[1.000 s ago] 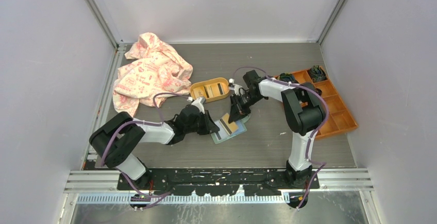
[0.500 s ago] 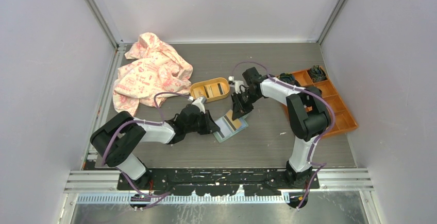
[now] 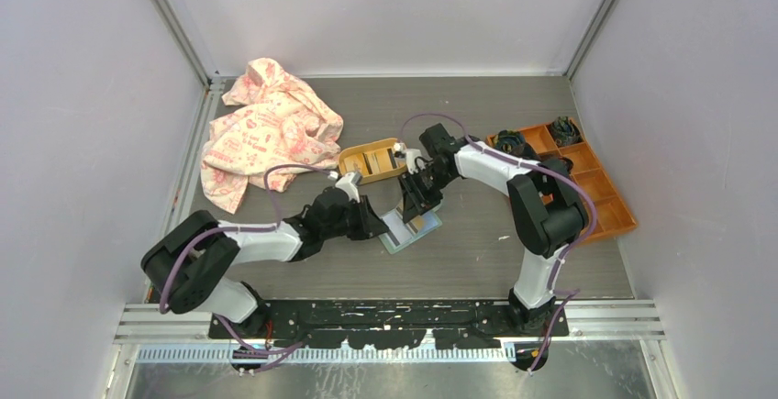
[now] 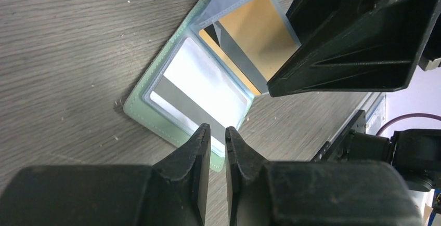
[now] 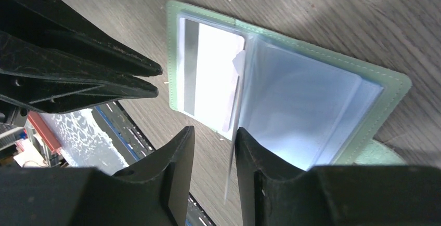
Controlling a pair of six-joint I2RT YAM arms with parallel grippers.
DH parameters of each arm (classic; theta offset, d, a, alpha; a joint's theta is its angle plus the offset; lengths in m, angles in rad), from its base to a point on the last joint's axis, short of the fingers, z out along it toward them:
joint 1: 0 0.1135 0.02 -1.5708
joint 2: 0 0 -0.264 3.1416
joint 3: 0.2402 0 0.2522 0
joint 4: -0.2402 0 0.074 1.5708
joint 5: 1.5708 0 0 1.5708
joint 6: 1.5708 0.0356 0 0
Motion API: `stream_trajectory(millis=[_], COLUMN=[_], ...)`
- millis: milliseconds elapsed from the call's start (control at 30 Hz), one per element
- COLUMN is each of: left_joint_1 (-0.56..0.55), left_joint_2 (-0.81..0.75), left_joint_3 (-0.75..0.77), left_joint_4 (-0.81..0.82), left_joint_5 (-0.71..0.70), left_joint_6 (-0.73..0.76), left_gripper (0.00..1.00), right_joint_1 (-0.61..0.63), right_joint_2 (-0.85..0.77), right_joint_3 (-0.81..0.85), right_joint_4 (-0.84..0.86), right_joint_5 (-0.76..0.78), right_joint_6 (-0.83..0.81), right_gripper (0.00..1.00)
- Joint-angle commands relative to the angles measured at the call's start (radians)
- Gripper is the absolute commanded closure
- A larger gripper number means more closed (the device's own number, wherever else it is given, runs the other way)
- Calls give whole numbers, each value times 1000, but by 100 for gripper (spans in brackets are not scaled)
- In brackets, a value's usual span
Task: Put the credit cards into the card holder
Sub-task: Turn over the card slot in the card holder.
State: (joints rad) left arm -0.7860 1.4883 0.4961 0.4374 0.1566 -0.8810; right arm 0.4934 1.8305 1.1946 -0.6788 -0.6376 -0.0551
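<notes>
The sage-green card holder [image 3: 409,230] lies open on the table. One pocket holds a white credit card with a grey stripe [image 4: 200,87] [image 5: 210,83], and a beige-gold card [image 4: 258,31] sits in a clear sleeve beside it. My left gripper [image 4: 217,131] [image 3: 374,225] hovers at the holder's near corner, jaws a narrow gap apart with nothing between them. My right gripper [image 5: 214,132] [image 3: 415,203] stands open over the holder's middle. A thin clear sleeve [image 5: 232,158] stands edge-on against one of its fingers. More cards lie in the yellow tray [image 3: 352,156].
A pink patterned cloth [image 3: 266,133] is bunched at the back left. An orange compartment box [image 3: 596,199] with dark items sits at the right. The two grippers are close together over the holder, with the tray just behind them.
My right gripper has stayed over the holder and its jaws have parted. My left gripper's jaws have opened slightly and it has risen slightly.
</notes>
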Motion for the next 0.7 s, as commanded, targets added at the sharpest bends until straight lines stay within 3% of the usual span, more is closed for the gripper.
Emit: stream_trajectory(millis=[0,433,667], left_joint_1=[-2,-1,2], left_joint_2=[-99,-496,-640], left_joint_3=[-40,-168,-277], left_joint_4=[-10,-119,-105], left_joint_5=[-35,-100,-131], left_joint_6=[22,85,51], left_gripper=[82,72,58], right_joint_1=[21,76,82], right_joint_2=[-70,-18,-36], right_joint_3=[15,17,33], right_joint_4=[-1,-5,-44], right_joint_5=[-38,-194,-222], right_joint_6=[-20,-31,-109], right_gripper=[59,51,49])
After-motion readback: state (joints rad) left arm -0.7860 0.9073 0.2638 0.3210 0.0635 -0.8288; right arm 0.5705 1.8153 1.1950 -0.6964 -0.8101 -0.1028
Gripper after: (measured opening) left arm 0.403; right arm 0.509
